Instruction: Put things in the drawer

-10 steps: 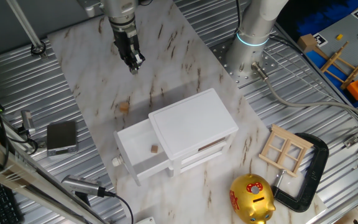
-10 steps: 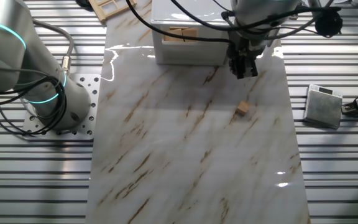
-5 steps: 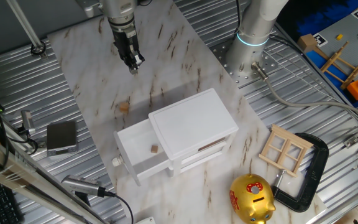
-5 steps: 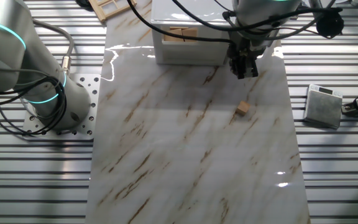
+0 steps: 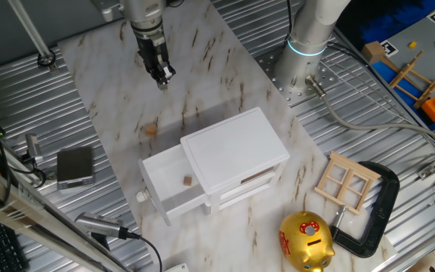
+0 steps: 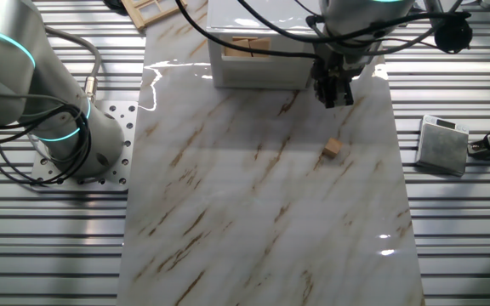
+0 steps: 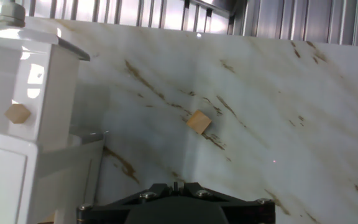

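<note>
From the one fixed view, nearest the front edge of the bench (image 5: 112,106) sits the gold piggy bank (image 5: 306,241), with a black C-clamp (image 5: 374,211) and a small wooden window frame (image 5: 343,181) just beside it toward the right edge. Behind these stands the white cabinet (image 5: 236,143), its upper drawer (image 5: 168,185) pulled out toward the left side (a small round knob at its front end). One light-brown block (image 5: 188,180) lies inside the open drawer on its floor. A second block (image 5: 151,130) lies loose on the marble surface, apart from the cabinet and near the left edge; the other fixed view shows the same block (image 6: 333,148) resting flat on the bench with nothing touching it, and the hand view shows it (image 7: 198,122) ahead of the fingers. Farther back, the gripper (image 5: 161,77) hangs above the bench surface, beyond the loose block and toward the far left corner. In the other fixed view the gripper (image 6: 334,92) appears with its fingers close together and nothing seen between them; whether they are fully closed cannot be told from these views. At the far right the arm's base (image 5: 308,45) is bolted beside the bench.
</note>
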Tool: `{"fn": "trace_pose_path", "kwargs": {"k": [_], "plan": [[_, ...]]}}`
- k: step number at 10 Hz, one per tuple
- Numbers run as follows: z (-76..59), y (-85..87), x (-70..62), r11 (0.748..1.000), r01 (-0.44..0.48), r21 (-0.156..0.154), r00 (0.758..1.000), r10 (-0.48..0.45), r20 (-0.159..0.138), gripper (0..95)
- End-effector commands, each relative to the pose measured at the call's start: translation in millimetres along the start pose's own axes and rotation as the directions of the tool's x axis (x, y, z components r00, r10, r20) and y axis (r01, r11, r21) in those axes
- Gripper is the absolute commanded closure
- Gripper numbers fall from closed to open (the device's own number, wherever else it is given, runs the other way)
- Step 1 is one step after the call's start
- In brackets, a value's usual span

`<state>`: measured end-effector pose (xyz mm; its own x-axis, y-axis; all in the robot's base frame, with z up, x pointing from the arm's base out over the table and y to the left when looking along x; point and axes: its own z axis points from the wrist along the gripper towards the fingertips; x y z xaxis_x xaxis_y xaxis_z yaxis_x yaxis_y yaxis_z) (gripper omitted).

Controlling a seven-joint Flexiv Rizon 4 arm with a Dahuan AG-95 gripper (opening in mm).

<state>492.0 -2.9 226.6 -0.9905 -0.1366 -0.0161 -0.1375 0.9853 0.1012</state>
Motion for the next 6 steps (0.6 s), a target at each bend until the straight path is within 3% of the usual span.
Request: {"fn": "trace_pose_path", "kwargs": {"k": [1,6], "plan": [[-0.2,0.1,-0.1,1.0,0.0,0.0,1.0,0.0,-0.002,95.0],[-0.2,0.1,-0.1,1.0,0.008,-0.003,1.0,-0.008,-0.001,95.0]]}}
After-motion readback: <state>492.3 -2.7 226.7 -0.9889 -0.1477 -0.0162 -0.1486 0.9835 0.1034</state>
